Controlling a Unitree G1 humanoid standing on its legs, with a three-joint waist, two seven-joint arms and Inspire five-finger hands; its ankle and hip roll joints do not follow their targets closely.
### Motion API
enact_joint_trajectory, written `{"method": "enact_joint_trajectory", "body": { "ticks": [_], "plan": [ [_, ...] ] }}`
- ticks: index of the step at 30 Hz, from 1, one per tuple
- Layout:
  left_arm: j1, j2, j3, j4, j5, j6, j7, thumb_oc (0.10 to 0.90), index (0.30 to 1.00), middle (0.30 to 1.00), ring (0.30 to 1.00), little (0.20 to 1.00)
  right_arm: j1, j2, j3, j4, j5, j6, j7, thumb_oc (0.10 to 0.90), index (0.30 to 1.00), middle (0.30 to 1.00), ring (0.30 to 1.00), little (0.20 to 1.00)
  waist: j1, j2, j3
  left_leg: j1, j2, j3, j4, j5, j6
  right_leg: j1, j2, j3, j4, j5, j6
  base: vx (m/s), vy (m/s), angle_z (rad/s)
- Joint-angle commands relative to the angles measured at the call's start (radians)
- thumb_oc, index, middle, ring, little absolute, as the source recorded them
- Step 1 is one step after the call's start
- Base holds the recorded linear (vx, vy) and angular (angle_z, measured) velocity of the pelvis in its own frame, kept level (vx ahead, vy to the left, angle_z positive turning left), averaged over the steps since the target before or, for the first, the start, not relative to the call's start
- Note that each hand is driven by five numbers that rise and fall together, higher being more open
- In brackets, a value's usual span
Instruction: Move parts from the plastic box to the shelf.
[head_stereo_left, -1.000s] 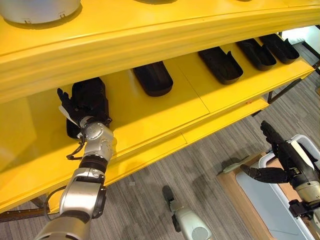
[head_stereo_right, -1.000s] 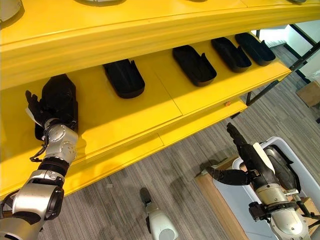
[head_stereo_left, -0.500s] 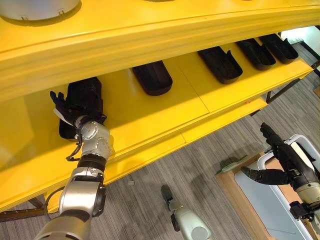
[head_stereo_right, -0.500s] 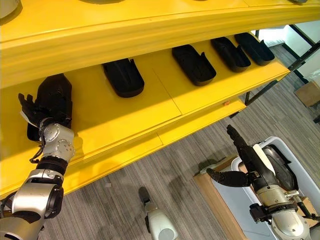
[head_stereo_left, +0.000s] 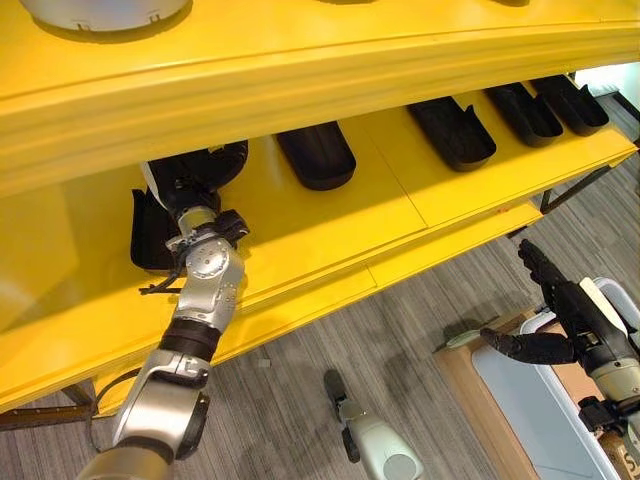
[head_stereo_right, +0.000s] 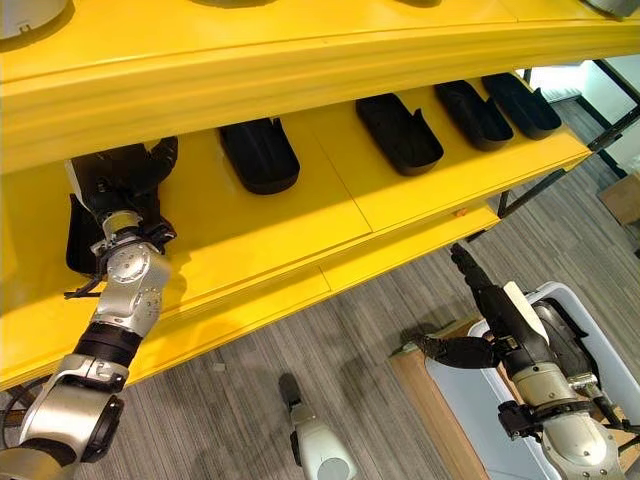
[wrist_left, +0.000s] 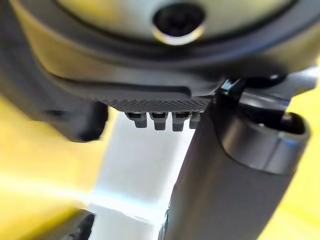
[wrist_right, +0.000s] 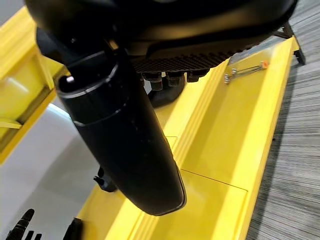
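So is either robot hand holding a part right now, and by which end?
The right robot hand is open and empty. The left robot hand is at the leftmost black part on the shelf; a grip cannot be told.

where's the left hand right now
The left hand is on the yellow shelf at its left end, against the leftmost black part.

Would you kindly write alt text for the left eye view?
The robot's left hand reaches onto the yellow metal shelf at the leftmost black plastic tray-shaped part; four more such parts lie to its right. The right hand hovers open over the white plastic box on the floor.
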Motion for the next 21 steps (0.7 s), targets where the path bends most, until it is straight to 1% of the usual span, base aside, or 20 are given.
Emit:
{"method": "enact_joint_trajectory", "body": {
  "ticks": [1,3,5,6,7,9,11,12,13,15,17,18,19,20,21],
  "plan": [
    [-0.055,0.127,0.007,-0.144,0.168,-0.055,-0.047,0.9,1.0,1.0,1.0,1.0,-0.016,-0.032,-0.128,-0.057,0.044,-0.083,-0.006,0.9,1.0,1.0,1.0,1.0,0.007,0.025,-0.006,0.016,0.153,-0.066,0.0,0.169,-0.053,-0.017,-0.062,0.074,0.095,-0.046,0.098,0.0,0.0,0.0],
    [-0.043,0.142,0.009,-0.158,0.182,-0.058,-0.058,0.9,1.0,1.0,1.0,1.0,-0.011,-0.028,-0.138,-0.058,0.049,-0.086,0.002,0.9,1.0,1.0,1.0,1.0,0.009,0.026,-0.006,0.018,0.152,-0.068,-0.002,0.17,-0.053,-0.013,-0.064,0.073,0.093,-0.047,0.098,0.0,0.01,0.05],
    [-0.012,0.201,0.006,-0.177,0.243,-0.053,-0.087,0.9,1.0,1.0,1.0,1.0,0.01,-0.018,-0.165,-0.057,0.053,-0.091,0.026,0.9,1.0,1.0,1.0,1.0,0.016,0.035,-0.004,0.016,0.151,-0.076,-0.003,0.171,-0.053,-0.004,-0.069,0.068,0.091,-0.048,0.1,0.0,0.024,0.13],
    [-0.011,0.201,0.007,-0.178,0.244,-0.053,-0.086,0.9,1.0,1.0,1.0,1.0,0.01,-0.018,-0.165,-0.057,0.054,-0.091,0.027,0.9,1.0,1.0,1.0,1.0,0.016,0.034,-0.004,0.016,0.151,-0.076,-0.003,0.171,-0.053,-0.003,-0.069,0.067,0.09,-0.048,0.1,0.0,0.024,0.07],
    [0.002,0.234,0.001,-0.177,0.266,-0.053,-0.103,0.9,1.0,1.0,1.0,1.0,0.017,-0.015,-0.176,-0.056,0.057,-0.091,0.035,0.9,1.0,1.0,1.0,1.0,0.02,0.038,-0.004,0.016,0.151,-0.077,-0.003,0.171,-0.053,-0.001,-0.071,0.066,0.089,-0.047,0.101,0.0,0.02,0.05],
    [0.018,0.268,0.001,-0.181,0.284,-0.05,-0.12,0.9,1.0,1.0,1.0,1.0,0.028,-0.009,-0.185,-0.053,0.054,-0.091,0.047,0.9,1.0,1.0,1.0,1.0,0.026,0.045,-0.003,0.015,0.149,-0.08,-0.004,0.173,-0.053,-0.001,-0.072,0.064,0.088,-0.046,0.101,0.0,0.0,0.0],
    [0.034,0.3,0.005,-0.173,0.303,-0.047,-0.133,0.9,1.0,1.0,1.0,1.0,0.038,-0.004,-0.196,-0.055,0.052,-0.092,0.056,0.9,1.0,1.0,1.0,1.0,0.031,0.05,-0.002,0.014,0.149,-0.084,-0.004,0.172,-0.053,-0.001,-0.075,0.061,0.088,-0.046,0.102,0.0,0.0,0.0],
    [0.035,0.3,0.006,-0.174,0.304,-0.047,-0.133,0.9,1.0,1.0,1.0,1.0,0.038,-0.003,-0.195,-0.056,0.052,-0.092,0.057,0.9,1.0,1.0,1.0,1.0,0.03,0.05,-0.003,0.013,0.149,-0.085,-0.004,0.172,-0.053,-0.001,-0.075,0.06,0.089,-0.047,0.102,0.0,0.0,0.0],
    [0.05,0.338,0.002,-0.171,0.318,-0.051,-0.151,0.9,1.0,1.0,1.0,1.0,0.05,0.002,-0.211,-0.058,0.055,-0.091,0.068,0.9,1.0,1.0,1.0,1.0,0.034,0.054,-0.002,0.011,0.148,-0.088,-0.004,0.171,-0.053,0.0,-0.077,0.057,0.088,-0.047,0.103,0.0,0.0,0.0],
    [0.052,0.353,-0.002,-0.169,0.329,-0.047,-0.16,0.9,1.0,1.0,1.0,1.0,0.056,0.006,-0.213,-0.058,0.055,-0.091,0.071,0.9,1.0,1.0,1.0,1.0,0.035,0.057,-0.002,0.009,0.147,-0.091,-0.004,0.17,-0.053,0.002,-0.079,0.056,0.089,-0.047,0.103,0.0,0.0,0.0],
    [0.059,0.397,-0.021,-0.153,0.362,-0.045,-0.179,0.9,1.0,1.0,1.0,1.0,0.066,0.01,-0.224,-0.059,0.056,-0.091,0.082,0.9,1.0,1.0,1.0,1.0,0.036,0.062,0.0,0.007,0.146,-0.093,-0.004,0.17,-0.053,0.005,-0.082,0.053,0.089,-0.048,0.105,-0.01,0.027,0.06],
    [0.057,0.451,-0.049,-0.137,0.413,-0.043,-0.199,0.9,1.0,1.0,1.0,1.0,0.073,0.011,-0.234,-0.062,0.061,-0.09,0.098,0.9,1.0,1.0,1.0,1.0,0.037,0.066,0.002,0.007,0.145,-0.095,-0.005,0.169,-0.053,0.007,-0.085,0.052,0.087,-0.047,0.106,0.0,0.037,0.08],
    [0.06,0.48,-0.06,-0.128,0.442,-0.044,-0.208,0.9,1.0,1.0,1.0,1.0,0.078,0.011,-0.235,-0.064,0.063,-0.092,0.106,0.9,1.0,1.0,1.0,1.0,0.038,0.07,0.002,0.007,0.144,-0.095,-0.005,0.169,-0.053,0.009,-0.086,0.052,0.087,-0.047,0.107,0.0,0.027,0.05],
    [0.058,0.48,-0.062,-0.126,0.443,-0.045,-0.207,0.9,1.0,1.0,1.0,1.0,0.078,0.013,-0.234,-0.064,0.064,-0.093,0.107,0.9,1.0,1.0,1.0,1.0,0.038,0.068,0.002,0.006,0.144,-0.095,-0.005,0.168,-0.053,0.009,-0.086,0.052,0.086,-0.047,0.107,0.0,0.0,0.0],
    [0.063,0.532,-0.095,-0.127,0.49,-0.043,-0.237,0.9,1.0,1.0,1.0,1.0,0.085,0.014,-0.243,-0.062,0.064,-0.092,0.116,0.9,1.0,1.0,1.0,1.0,0.04,0.074,0.003,0.006,0.142,-0.097,-0.005,0.168,-0.053,0.011,-0.088,0.05,0.086,-0.048,0.109,0.0,0.0,0.0]
  ]
}}
